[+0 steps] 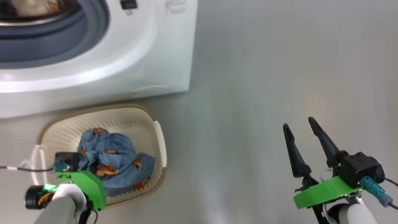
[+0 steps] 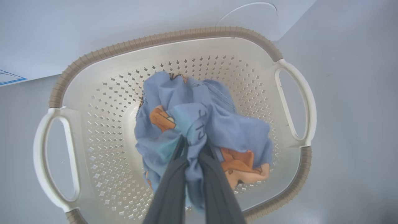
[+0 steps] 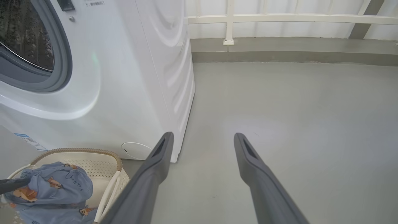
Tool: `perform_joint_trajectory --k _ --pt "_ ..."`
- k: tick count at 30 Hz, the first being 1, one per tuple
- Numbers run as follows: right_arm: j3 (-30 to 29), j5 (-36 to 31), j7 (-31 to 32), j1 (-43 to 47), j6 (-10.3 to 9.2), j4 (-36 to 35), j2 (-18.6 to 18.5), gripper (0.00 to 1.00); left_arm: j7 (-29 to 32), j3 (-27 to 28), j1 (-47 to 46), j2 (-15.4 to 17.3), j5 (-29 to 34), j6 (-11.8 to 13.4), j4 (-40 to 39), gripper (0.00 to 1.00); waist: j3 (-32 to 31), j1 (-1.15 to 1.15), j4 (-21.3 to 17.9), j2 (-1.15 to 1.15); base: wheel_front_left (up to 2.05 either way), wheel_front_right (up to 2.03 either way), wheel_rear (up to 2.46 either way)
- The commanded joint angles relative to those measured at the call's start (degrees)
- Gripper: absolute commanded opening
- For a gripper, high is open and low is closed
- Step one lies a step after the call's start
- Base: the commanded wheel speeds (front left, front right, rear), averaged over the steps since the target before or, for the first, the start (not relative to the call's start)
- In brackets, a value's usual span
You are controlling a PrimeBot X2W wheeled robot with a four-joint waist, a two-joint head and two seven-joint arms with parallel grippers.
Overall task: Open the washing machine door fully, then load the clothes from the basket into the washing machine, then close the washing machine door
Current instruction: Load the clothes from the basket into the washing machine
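The white washing machine stands at the upper left, its grey-blue ring and drum mouth uncovered; a pale garment lies in the drum. The door is out of view. Below it on the floor is the cream basket with a brown rim. Light-blue clothes with orange-brown figures are bunched in it. My left gripper is shut on a fold of that fabric, lifting it over the basket. My right gripper hangs open over bare floor at the right, its fingers apart.
Grey floor stretches to the right of the machine. A low grey kerb and white railing close it off at the far side. A blue label sticker sits low on the machine's front.
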Motion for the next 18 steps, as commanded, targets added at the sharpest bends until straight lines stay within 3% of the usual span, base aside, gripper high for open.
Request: perform_joint_trajectory --k 1,5,18 --pt "1.0 -0.3 0.4 1.4 0.57 -1.4 -0.4 1.0 -0.9 1.1 1.9 1.8 -0.2 -0.2 -1.3 0.0 -4.5 0.0 2.9 0.0 0.0 0.0 0.0" --pt "0.7 -0.4 1.0 2.7 0.57 -1.6 -0.4 1.0 -1.4 1.7 4.6 2.1 -0.2 0.5 -5.8 0.0 -7.1 0.0 4.0 0.0 0.0 0.0 0.0" --pt "-0.3 0.0 2.0 5.7 0.57 -2.0 -0.4 1.0 -1.5 5.7 18.1 4.9 1.9 4.4 -32.2 0.0 -13.8 0.0 6.8 0.0 0.0 0.0 0.0"
